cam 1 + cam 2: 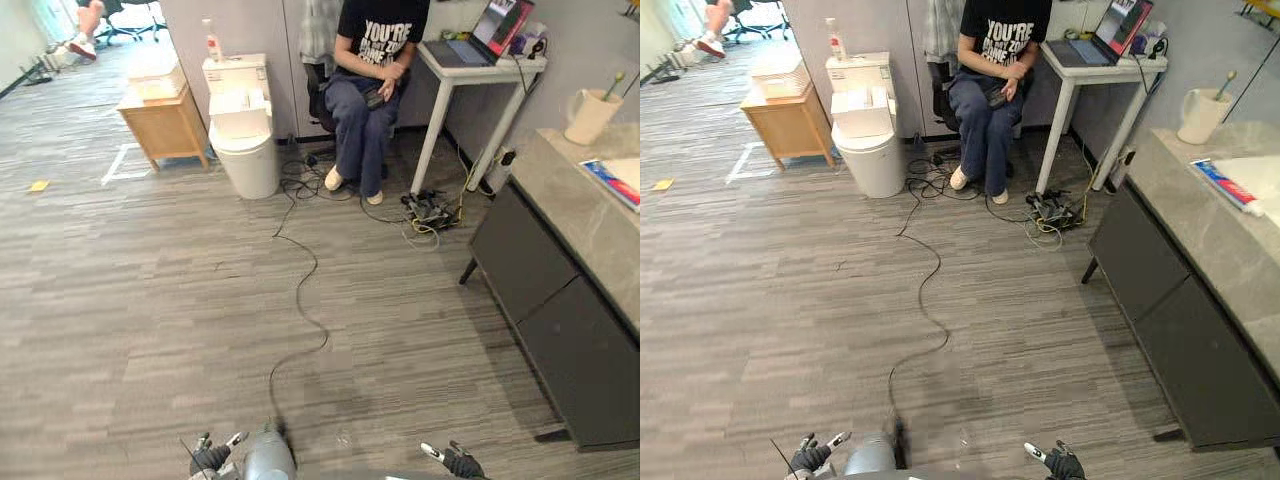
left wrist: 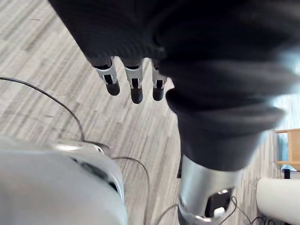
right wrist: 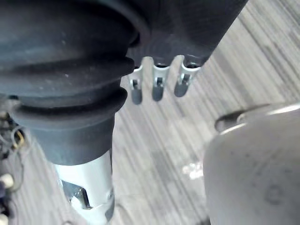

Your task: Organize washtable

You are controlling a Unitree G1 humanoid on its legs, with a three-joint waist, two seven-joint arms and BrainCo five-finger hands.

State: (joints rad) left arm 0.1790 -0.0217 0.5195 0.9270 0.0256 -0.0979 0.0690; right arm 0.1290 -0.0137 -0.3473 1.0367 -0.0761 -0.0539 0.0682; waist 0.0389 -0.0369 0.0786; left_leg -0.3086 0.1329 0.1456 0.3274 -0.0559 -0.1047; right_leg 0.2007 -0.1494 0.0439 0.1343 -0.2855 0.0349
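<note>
**Standing off from the bench, both hands empty**

Left hand point(image 2: 136, 89) and right hand point(image 3: 157, 89) hang low over the floor, fingers straight, nothing held. Bench point(image 1: 570, 215) sits well off to the robot's right, out of reach. A cream cup point(image 1: 590, 118) with a toothbrush point(image 1: 612, 85) in it and a flat blue-and-red pack point(image 1: 610, 183) are on top.

Risks, my read:
- The approach could snag the power strip tangle point(image 1: 430, 212) near the bench's far end.
- The seated person point(image 1: 365, 90) is close to that route.
- The cup looks tall, so a clumsy reach could tip it.

Most of the bench top is cut off at the edge, the pack too. Can't tell what else needs sorting.
</note>
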